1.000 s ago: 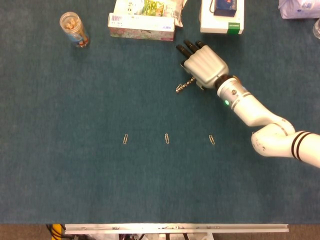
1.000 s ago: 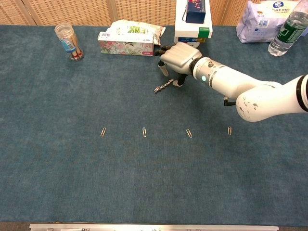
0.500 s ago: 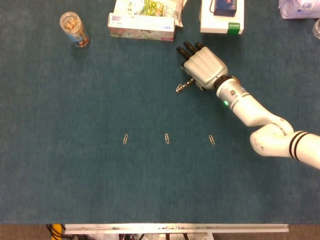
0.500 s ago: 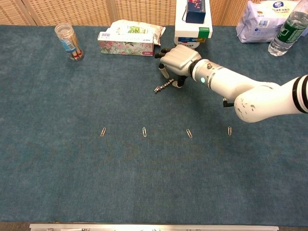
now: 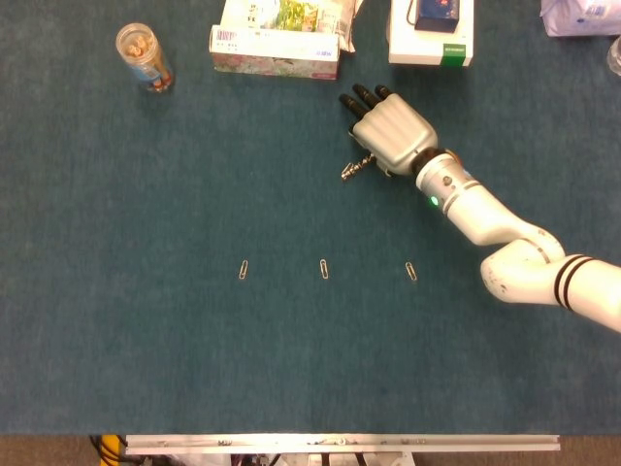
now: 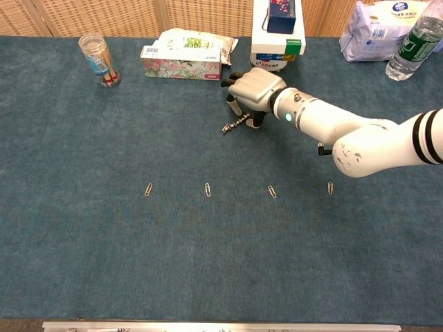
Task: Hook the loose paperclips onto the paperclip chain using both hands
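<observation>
White right hand (image 6: 254,90), fingers spread, over the paperclip chain (image 6: 233,125); box (image 5: 275,50) print unreadable.

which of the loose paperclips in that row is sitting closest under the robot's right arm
The rightmost paperclip of the four in the chest view; it lies just below the right arm's elbow, while the other three sit further left on open cloth.

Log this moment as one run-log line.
right robot hand: over paperclip chain end, grasp unclear | left robot hand: not in view | loose paperclips: four in row, unhooked

Chain (image 6: 234,125) behind paperclip row (image 6: 208,189)
</observation>
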Controlling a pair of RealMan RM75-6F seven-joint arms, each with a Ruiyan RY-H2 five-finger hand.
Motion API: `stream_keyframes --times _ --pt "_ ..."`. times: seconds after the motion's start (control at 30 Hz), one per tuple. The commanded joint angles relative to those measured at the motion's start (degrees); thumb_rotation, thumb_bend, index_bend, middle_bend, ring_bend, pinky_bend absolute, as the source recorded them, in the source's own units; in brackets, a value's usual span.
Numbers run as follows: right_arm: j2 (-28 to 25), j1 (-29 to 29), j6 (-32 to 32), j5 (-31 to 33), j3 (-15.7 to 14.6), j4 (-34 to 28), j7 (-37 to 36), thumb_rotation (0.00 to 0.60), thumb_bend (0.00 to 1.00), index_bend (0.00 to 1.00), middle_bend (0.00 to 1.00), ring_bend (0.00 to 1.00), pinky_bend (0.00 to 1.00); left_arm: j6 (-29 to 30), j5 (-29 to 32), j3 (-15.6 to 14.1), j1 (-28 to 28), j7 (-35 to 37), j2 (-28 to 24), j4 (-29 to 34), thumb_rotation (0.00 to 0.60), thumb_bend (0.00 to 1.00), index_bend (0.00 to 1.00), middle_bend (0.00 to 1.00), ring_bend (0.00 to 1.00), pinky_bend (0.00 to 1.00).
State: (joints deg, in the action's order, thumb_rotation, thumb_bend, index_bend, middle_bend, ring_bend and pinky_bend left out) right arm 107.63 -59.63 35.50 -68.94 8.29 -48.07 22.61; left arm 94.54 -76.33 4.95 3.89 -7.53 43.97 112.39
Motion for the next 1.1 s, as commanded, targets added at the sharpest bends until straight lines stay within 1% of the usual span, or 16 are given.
stream_keyframes --times 0.03,0.23,0.4,0.87,1.1 --pt "0.2 0.0 -0.1 -0.2 0.0 0.3 -0.3 0.600 0.28 0.50 0.09 0.00 0.18 0.0 0.0 0.0 0.0 0.0 0.0 0.0 0.600 0.36 0.60 0.14 0.00 0.00" --pt "0.4 0.0 -0.3 -0.6 0.0 0.9 -0.7 0.600 0.28 0.51 0.09 0.00 0.18 0.0 -0.1 0.0 0.0 0.1 -0.1 0.1 0.600 0.36 0.60 0.14 0.00 0.00" --pt "0.5 -0.1 -0.4 -0.8 0.1 1.0 -1.1 0.600 0.30 0.52 0.09 0.00 0.18 0.1 -0.1 0.0 0.0 0.1 -0.1 0.1 0.600 0.36 0.60 0.14 0.00 0.00" --pt "0.8 -0.1 -0.9 -0.7 0.3 1.6 -0.9 0.600 0.31 0.56 0.09 0.00 0.18 -0.1 -0.1 -0.1 0.0 0.4 -0.2 0.1 0.600 0.36 0.60 0.14 0.00 0.00" --pt "0.6 -0.1 -0.8 -0.8 0.3 1.3 -0.9 0.600 0.33 0.57 0.09 0.00 0.18 -0.1 -0.1 -0.1 0.0 0.1 -0.2 0.3 0.600 0.36 0.60 0.14 0.00 0.00"
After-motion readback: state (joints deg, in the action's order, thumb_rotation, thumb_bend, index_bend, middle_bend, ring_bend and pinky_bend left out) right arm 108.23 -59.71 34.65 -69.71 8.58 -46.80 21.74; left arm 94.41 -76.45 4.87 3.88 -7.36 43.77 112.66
